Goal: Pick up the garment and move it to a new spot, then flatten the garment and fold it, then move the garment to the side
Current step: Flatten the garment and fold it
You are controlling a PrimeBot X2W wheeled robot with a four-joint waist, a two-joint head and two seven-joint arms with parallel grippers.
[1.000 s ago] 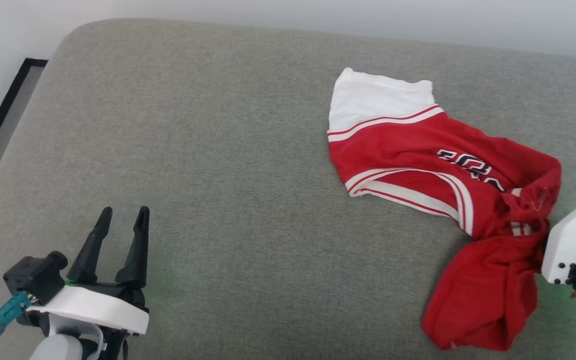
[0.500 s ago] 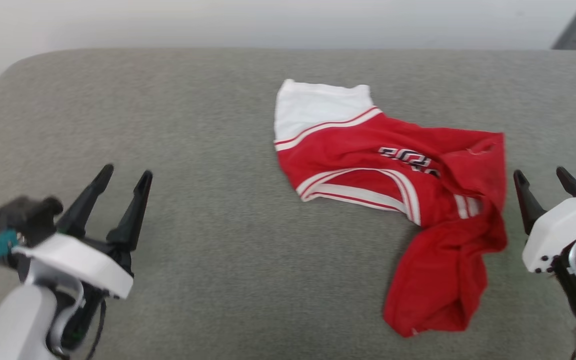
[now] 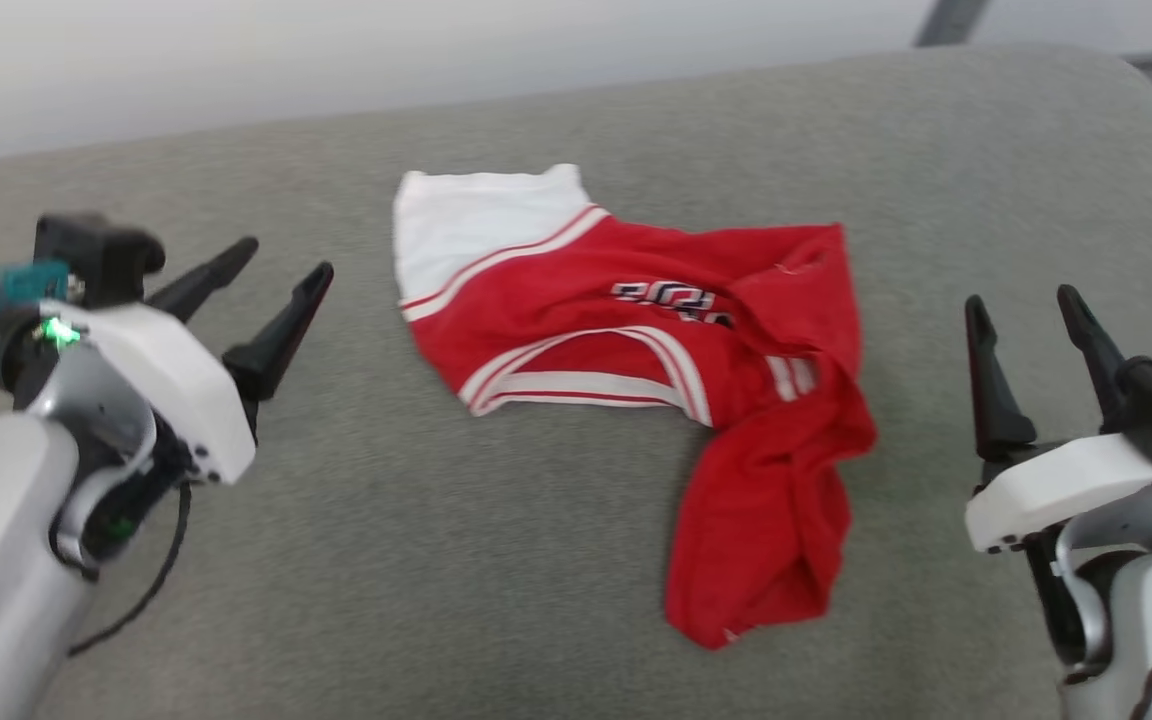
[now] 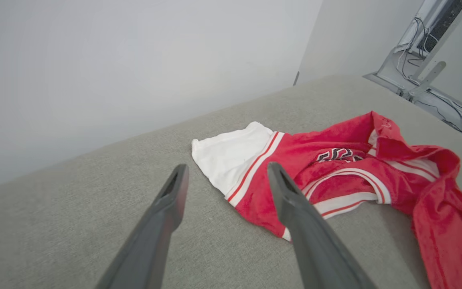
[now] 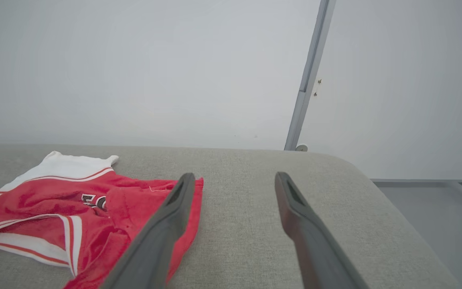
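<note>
My left gripper (image 3: 284,258) sits at the left of the head view, fingers spread wide with nothing between them. My right gripper (image 3: 1021,297), at the lower right, is just as wide and just as empty. Neither touches the garment (image 3: 636,345), which lies crumpled mid-frame between them on the grey cushion (image 3: 386,560). Its white sleeve (image 3: 466,215) points to the upper left and lies just ahead of the fingers in the left wrist view. A twisted red tail (image 3: 766,520) trails toward the lower middle. I judge it light and limp: it should sag from any pinch and drag a little on the woven cushion, with no risk of damage. I'd pinch an edge on each side, the sleeve's striped seam and the red edge near the right gripper, so it hangs open.
</note>
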